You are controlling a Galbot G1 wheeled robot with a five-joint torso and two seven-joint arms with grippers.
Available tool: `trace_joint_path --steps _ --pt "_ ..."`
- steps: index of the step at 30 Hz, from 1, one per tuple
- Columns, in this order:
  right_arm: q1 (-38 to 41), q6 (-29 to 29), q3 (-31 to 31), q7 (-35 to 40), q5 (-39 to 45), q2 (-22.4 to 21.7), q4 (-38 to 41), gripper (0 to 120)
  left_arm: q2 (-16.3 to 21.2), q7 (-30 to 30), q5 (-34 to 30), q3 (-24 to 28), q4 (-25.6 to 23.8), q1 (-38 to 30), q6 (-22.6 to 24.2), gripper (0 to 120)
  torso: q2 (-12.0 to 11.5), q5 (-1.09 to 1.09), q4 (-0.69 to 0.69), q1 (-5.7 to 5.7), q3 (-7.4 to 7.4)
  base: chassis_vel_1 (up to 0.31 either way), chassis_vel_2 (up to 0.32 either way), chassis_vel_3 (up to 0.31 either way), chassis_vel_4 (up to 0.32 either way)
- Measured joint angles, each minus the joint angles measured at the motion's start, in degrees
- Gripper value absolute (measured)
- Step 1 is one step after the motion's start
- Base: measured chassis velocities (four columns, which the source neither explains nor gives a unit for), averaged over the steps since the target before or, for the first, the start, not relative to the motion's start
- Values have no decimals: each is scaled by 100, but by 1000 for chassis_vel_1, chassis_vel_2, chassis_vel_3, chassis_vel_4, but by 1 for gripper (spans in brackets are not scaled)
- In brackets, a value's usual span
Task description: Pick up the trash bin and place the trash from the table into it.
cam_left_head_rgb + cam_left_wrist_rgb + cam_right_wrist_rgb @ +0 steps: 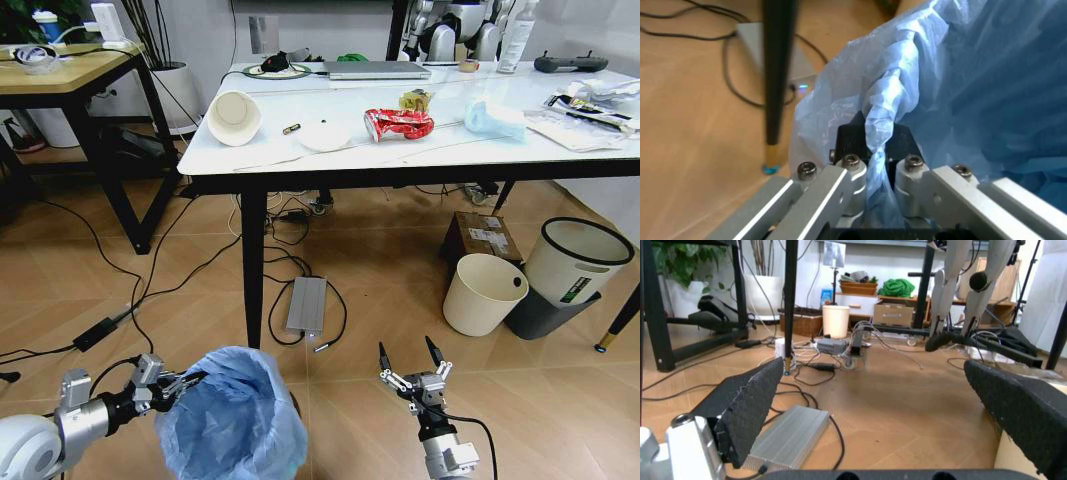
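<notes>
The trash bin (235, 425), lined with a crinkled light-blue bag, sits low at the front left of the head view. My left gripper (183, 383) is shut on its rim; the left wrist view shows the bag (883, 125) pinched between the fingers (847, 150). My right gripper (411, 365) hangs open near the floor, front right, holding nothing, its black pads (747, 405) spread wide. On the white table (440, 150) lie the trash: a tipped paper cup (234, 118), a white lid (324, 135), a crushed red can (398, 124), a yellow wrapper (414, 99), a pale-blue mask (492, 118) and crumpled paper (590, 105).
A cream bin (484, 293), a white bin with black rim (577, 260) and a cardboard box (482, 235) stand under the table's right side. A silver power unit (306, 305) and cables lie on the floor by the black table leg (253, 265). A wooden table (70, 70) stands left.
</notes>
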Motion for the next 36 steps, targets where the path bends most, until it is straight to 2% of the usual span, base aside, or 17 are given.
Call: trace_joint_path --steps 7,25,36 --pt "-66 13 41 2 -5 -41 0 100 112 -259 -290 -52 -295 283 -15 0 0 -1 0 0 0 0 0 0 0" --pt "-147 63 83 2 -81 -17 -15 100 244 -239 38 -69 -294 412 -430 0 0 -1 0 0 0 0 0 0 0" --pt "-169 90 99 3 -139 34 -51 100 437 -369 -28 -137 -207 473 -582 0 0 -1 0 0 0 0 0 0 0"
